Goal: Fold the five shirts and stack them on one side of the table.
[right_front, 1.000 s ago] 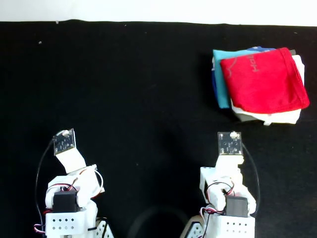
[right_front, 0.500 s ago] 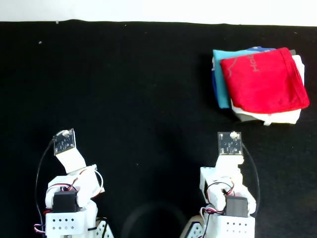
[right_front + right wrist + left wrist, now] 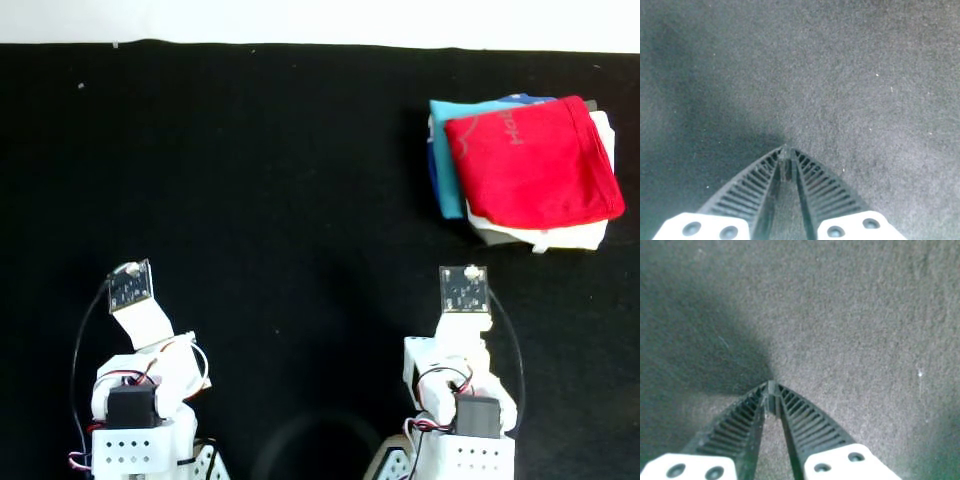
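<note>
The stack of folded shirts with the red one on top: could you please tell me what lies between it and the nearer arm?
The high view shows that stretch bare: just black table cloth between the shirt stack and the nearer arm.

High view: fixed above the counter (image 3: 280, 160), off the arms (image 3: 150, 340), looking almost straight down from well back, with the far edge along the top and the arm bases along the bottom. Left wrist view: mounted on the wrist, aimed forward and down past its own jaws, very near the counter (near enough to show its weave). Right wrist view: mounted likewise, aimed likewise past its own jaws, equally near. Shared with the high view: small patches of bare counter in front of each arm, exact spots impossible to tell.
</note>
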Available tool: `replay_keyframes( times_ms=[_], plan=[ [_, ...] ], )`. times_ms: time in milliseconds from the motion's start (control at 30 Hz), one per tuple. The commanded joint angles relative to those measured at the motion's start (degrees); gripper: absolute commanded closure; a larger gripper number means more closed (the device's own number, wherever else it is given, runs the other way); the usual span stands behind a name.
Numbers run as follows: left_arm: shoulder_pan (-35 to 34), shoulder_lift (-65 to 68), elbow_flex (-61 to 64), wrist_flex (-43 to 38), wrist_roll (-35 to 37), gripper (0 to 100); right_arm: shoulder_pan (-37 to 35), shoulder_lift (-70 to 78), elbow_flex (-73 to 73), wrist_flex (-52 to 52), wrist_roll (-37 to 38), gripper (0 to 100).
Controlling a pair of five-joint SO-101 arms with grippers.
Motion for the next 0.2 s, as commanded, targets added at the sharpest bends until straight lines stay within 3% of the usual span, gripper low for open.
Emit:
replay_keyframes(
  times_ms=[0, 167],
  plan=[
    [0.57, -0.13, 0.92, -0.35, 0.53, 99, -0.13, -0.57, 7.78, 0.40, -0.53, 99.2],
    [0.57, -0.13, 0.92, -0.35, 0.53, 99, -0.13, -0.57, 7.78, 0.40, -0.53, 99.2]
  ],
)
